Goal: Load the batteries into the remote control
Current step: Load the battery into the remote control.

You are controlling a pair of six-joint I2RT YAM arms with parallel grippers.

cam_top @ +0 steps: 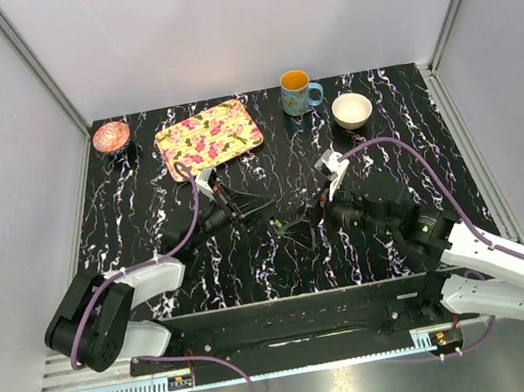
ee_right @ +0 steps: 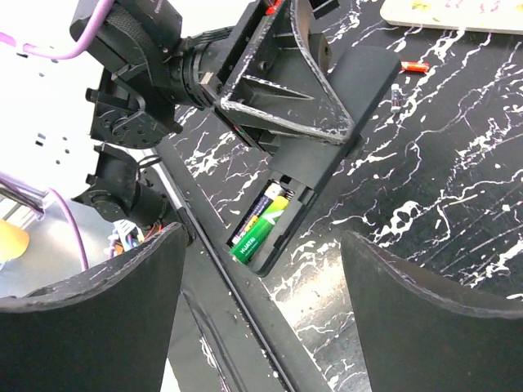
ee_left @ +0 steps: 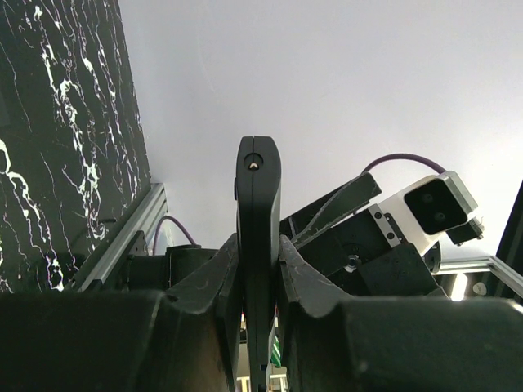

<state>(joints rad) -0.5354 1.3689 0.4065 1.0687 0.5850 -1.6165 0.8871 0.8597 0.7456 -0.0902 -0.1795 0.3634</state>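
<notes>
Right gripper (ee_right: 261,314) — fingers wide apart, empty. Left gripper (ee_left: 258,278) — clamped on remote (ee_left: 258,196); green battery (ee_right: 261,220) seated in its open compartment. Red battery (ee_right: 414,67) loose on table (ee_right: 458,163).

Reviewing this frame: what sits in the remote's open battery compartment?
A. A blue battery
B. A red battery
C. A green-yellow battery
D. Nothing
C: the right wrist view shows a green-yellow battery lying in the open compartment of the remote control, which the left gripper clamps; the red battery lies apart on the table.
</notes>
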